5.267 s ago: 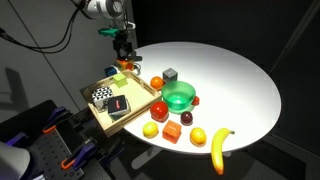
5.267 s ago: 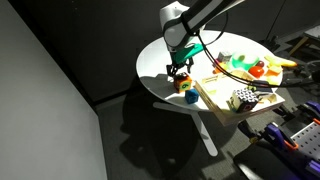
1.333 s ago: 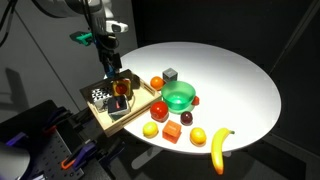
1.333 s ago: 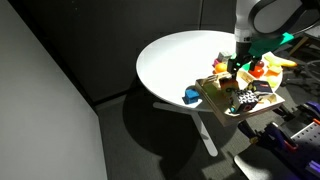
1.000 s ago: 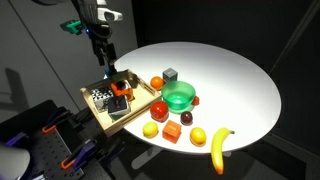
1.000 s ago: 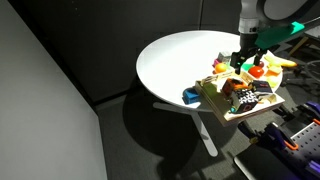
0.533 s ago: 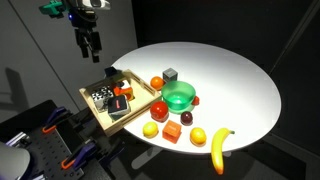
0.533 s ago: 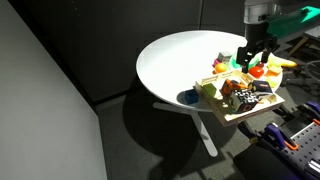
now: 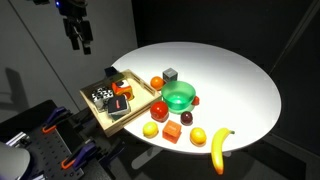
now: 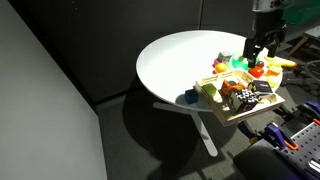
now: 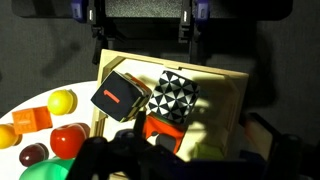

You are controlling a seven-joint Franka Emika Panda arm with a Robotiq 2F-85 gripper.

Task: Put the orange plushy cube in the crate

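Note:
The orange plushy cube (image 9: 123, 90) lies inside the light-wood crate (image 9: 93, 112) at the table's edge. With it are a black box with a red mark (image 9: 118, 104) and a black-and-white checkered cube (image 9: 99, 97). The wrist view looks down on the crate (image 11: 238, 100), with the orange plushy cube (image 11: 160, 128) below the checkered cube (image 11: 174, 95). My gripper (image 9: 77, 38) is open and empty. It hangs well above the crate and off to its side, and also shows in an exterior view (image 10: 258, 45).
On the round white table (image 9: 230, 80) are a green translucent bowl (image 9: 180, 97), an orange fruit (image 9: 157, 83), a grey cube (image 9: 171, 74), a red tomato (image 9: 159, 109), a lemon (image 9: 151, 129), a red-orange hard cube (image 9: 172, 132) and a banana (image 9: 219, 148). A blue object (image 10: 190, 97) lies by the crate.
My gripper has risen up and away from the crate. The orange plushy cube that stood on the table beside the crate now rests inside.

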